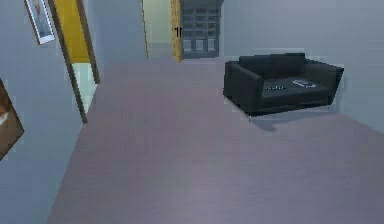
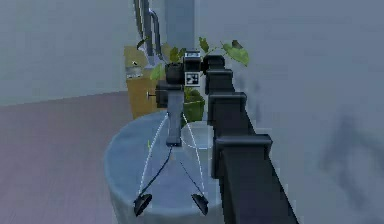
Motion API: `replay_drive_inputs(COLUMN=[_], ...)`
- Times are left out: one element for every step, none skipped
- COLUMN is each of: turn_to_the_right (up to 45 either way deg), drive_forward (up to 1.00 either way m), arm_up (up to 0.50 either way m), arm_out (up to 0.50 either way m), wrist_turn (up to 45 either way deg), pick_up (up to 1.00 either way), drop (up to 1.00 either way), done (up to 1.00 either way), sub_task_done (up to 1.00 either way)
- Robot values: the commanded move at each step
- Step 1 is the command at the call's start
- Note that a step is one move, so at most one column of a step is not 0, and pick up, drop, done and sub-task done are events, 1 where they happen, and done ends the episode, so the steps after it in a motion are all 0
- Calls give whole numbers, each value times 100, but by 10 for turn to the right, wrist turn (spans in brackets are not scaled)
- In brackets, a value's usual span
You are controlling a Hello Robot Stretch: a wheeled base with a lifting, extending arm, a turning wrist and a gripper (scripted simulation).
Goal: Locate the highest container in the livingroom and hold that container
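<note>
Facing open floor (image 1: 170, 140) beside sofa (image 1: 270, 88), hand (image 2: 171, 203) at round table (image 2: 125, 165); it holds nothing.

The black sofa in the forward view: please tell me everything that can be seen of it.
The black sofa is a low two-seat couch with a smooth dark cover that looks like leather. It has a padded backrest, two thick armrests and a wide seat. It stands upright on the purple-grey floor, turned at an angle, at the forward view's right, near the grey wall. A few small light things lie on its seat; what they are cannot be told.
</note>
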Motion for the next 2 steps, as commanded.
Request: replay_drive_inputs(turn_to_the_right=[0,0], drive_forward=[0,0], arm_up=[0,0], arm_out=[0,0], wrist_turn=[450,450], pick_up=[0,0], drop=[0,0], done=[0,0], sub_task_done=[0,0])
